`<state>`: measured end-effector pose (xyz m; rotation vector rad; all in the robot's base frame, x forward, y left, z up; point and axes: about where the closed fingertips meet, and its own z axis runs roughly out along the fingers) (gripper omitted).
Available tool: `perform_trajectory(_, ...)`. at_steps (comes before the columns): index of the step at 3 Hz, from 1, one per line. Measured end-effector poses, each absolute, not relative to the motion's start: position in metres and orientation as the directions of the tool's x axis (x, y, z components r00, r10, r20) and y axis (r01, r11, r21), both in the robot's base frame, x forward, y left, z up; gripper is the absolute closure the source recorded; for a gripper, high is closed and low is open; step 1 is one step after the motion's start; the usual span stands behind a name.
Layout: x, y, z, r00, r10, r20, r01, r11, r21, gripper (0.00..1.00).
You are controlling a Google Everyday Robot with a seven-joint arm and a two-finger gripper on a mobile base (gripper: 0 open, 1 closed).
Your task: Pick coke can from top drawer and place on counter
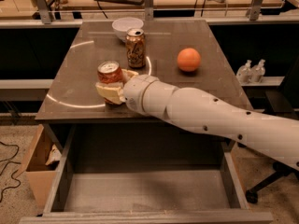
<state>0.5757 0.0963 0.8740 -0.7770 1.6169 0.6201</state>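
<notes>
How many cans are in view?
2. The coke can stands front left on the counter, in the hand; the brown can stands behind it, beside the bowl.

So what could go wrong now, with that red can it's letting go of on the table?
The gripper is opening around the coke can near the front of the counter. If the can is nudged as it is let go, it could tip and roll off into the open top drawer below. The gold-brown can stands close behind, so a careless pull-away might knock that one over too.
</notes>
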Motion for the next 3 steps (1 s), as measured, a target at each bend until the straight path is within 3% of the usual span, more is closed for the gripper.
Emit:
perform_trajectory(2, 0.577, 0.086, 0.874, -0.103, -0.152, -0.983, -0.758, 0.652, -0.021, 0.13)
perform_trajectory(3, 0.579, 0.077, 0.873, -0.106, -0.152, -0.983, -0.748, 0.664, -0.022, 0.00)
